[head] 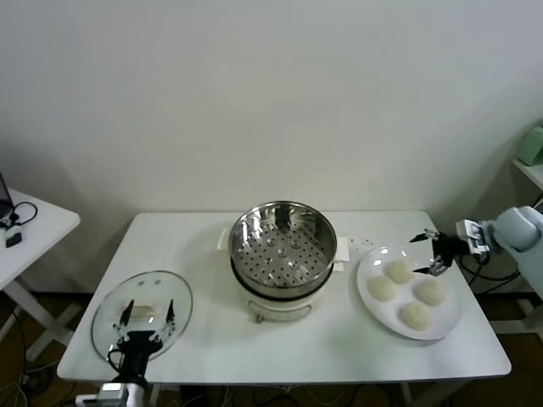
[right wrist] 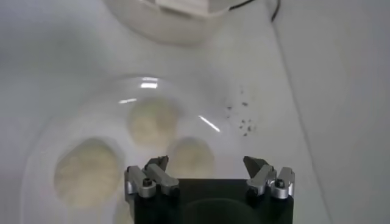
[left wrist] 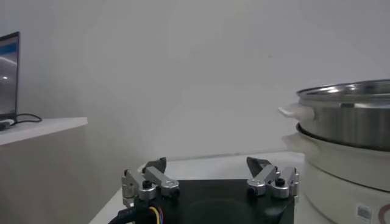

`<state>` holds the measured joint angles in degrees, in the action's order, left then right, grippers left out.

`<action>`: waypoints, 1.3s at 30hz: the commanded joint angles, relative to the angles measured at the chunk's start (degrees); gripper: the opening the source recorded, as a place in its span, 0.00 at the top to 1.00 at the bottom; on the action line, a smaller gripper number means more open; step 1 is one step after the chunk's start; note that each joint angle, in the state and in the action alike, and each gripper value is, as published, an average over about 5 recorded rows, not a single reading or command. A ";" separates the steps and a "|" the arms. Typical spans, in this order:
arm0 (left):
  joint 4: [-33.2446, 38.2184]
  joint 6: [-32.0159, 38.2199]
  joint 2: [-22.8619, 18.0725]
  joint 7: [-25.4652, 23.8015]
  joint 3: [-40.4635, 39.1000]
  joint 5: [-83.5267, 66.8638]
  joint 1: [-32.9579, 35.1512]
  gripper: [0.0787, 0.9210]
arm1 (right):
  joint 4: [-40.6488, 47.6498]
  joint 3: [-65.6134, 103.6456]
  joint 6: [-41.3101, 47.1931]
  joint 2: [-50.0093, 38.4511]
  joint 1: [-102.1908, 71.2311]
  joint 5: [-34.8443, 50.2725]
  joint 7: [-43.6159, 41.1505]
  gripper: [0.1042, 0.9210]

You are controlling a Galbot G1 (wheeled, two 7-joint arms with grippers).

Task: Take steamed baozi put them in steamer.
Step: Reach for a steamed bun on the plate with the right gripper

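Note:
The steel steamer (head: 280,242) sits on its cream cooker base (head: 276,303) at the table's middle, and it is empty. Four off-white baozi (head: 399,271) (head: 382,288) (head: 430,291) (head: 415,315) lie on a white plate (head: 363,284) at the right. My right gripper (head: 428,253) is open and empty, hovering over the plate's far edge beside the nearest baozi. In the right wrist view it (right wrist: 207,167) is just above a baozi (right wrist: 191,155), with two more (right wrist: 152,120) (right wrist: 87,171) beyond. My left gripper (head: 146,315) is open and idle at the front left, with the steamer (left wrist: 347,119) to its side.
A round glass lid (head: 110,309) lies flat on the table under my left gripper. A small white side table (head: 34,225) with cables stands at the far left. Dark specks (head: 365,243) dot the table behind the plate. A shelf edge (head: 530,170) is at the far right.

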<state>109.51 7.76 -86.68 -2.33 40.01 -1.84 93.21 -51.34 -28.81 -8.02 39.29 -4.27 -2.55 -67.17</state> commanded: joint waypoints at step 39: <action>-0.85 -2.79 -0.18 2.24 0.84 0.19 0.39 0.12 | 22.70 -2.42 -3.96 18.60 4.53 -17.67 -1.70 0.14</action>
<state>108.67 4.98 -86.80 -0.14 40.84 -1.69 93.45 -30.05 -33.44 -11.57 56.92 0.44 -17.88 -69.02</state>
